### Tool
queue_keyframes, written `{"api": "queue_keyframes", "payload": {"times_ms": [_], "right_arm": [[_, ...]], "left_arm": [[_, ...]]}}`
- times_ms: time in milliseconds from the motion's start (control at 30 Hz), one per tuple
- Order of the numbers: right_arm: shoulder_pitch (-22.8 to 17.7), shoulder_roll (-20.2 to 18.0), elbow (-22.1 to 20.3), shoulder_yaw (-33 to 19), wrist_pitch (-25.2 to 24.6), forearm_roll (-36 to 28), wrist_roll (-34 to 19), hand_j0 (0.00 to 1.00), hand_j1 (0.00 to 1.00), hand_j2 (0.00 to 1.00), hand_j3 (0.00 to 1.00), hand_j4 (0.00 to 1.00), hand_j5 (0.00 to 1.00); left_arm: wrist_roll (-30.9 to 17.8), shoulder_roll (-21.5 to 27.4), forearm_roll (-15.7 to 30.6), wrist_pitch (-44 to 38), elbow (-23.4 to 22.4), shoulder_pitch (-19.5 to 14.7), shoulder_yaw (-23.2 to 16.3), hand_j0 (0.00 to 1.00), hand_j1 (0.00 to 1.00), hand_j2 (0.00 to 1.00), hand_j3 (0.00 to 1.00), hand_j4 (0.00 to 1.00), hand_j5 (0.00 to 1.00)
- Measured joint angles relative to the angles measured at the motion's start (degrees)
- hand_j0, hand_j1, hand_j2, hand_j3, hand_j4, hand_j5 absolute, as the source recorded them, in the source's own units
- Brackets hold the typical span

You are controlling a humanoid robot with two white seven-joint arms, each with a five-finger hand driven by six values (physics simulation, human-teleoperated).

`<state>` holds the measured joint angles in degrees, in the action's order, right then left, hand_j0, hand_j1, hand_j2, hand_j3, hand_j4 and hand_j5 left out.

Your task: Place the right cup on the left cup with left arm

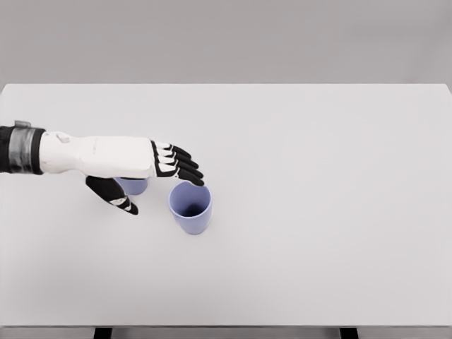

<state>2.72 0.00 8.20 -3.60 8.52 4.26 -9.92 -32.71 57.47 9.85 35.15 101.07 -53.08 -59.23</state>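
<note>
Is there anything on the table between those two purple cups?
In the head view, only the left hand hangs over that gap; its thumb dips in front of the left cup.

Only the left arm (42, 150) shows up here, and it's a smooth white shell with a dark grey and black band up near the wrist end. The left hand (145, 169) has a white back, while the fingers (185, 164) are black with small white segments across the knuckles. The thumb is black too, white-tipped.
</note>
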Motion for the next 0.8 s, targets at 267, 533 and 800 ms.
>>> {"api": "queue_keyframes", "payload": {"times_ms": [267,533,800], "right_arm": [[-0.88,0.00,0.30,-0.04,0.00,-0.05,-0.06,1.00,1.00,1.00,1.00,1.00,1.00],[-0.88,0.00,0.32,-0.24,0.00,-0.06,-0.09,1.00,1.00,1.00,1.00,1.00,1.00],[-0.97,0.00,0.32,-0.26,0.00,-0.06,-0.09,1.00,1.00,1.00,1.00,1.00,1.00]], "left_arm": [[-0.01,-3.38,-1.04,-0.01,0.00,-4.40,-2.20,1.00,1.00,1.00,1.00,1.00,1.00],[0.07,-4.28,-7.46,0.00,-1.79,-3.61,-2.77,1.00,1.00,1.00,1.00,1.00,1.00],[0.39,-7.87,-9.24,0.00,-5.35,-1.24,-2.82,1.00,1.00,1.00,1.00,1.00,1.00]]}}
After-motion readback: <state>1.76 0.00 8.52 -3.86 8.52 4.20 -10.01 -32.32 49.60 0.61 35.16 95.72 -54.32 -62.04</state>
